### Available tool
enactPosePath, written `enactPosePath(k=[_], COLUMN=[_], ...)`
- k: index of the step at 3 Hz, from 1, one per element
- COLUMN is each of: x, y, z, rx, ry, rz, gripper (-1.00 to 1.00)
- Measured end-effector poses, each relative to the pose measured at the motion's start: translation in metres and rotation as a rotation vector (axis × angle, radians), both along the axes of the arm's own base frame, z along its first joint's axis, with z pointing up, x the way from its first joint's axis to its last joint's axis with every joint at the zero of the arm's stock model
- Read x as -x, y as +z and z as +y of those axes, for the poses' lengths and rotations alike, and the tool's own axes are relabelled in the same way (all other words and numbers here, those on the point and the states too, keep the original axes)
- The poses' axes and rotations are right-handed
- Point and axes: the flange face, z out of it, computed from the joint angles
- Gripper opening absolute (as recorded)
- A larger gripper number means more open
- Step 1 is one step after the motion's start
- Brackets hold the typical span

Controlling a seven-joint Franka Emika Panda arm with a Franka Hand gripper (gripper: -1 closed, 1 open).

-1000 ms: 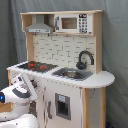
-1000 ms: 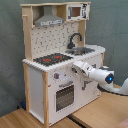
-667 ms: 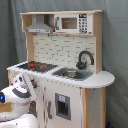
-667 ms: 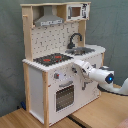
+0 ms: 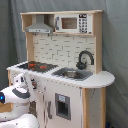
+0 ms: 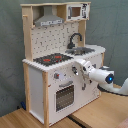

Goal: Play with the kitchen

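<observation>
The robot's gripper point(image 6: 78, 68), fingers hidden so I cannot tell if they are apart, is around a small knob on the front panel of the tall toy kitchen point(image 6: 37, 80) standing on a wooden table point(image 6: 95, 112).

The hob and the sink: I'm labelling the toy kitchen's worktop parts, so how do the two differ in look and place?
The hob is flat, black with red rings; the sink is a grey sunken basin. The hob sits under the grey hood; the sink sits below the black tap, toward the worktop's rounded end. Both are set into the same white worktop.
</observation>
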Motion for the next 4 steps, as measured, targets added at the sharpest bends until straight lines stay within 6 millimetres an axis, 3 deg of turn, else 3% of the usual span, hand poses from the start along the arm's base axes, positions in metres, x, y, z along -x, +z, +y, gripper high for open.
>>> enactPosePath(k=[1,2,3,4], x=[0.0,0.001,0.018,0.029], y=[-0.001,-0.005,0.023,0.026], z=[0.0,0.0,0.012,0.018], rx=[-0.003,-0.011,-0.051,0.024], ry=[0.0,0.0,0.006,-0.003], rz=[0.002,0.007,-0.027,-0.025], gripper=[1.0,1.0,1.0,1.0])
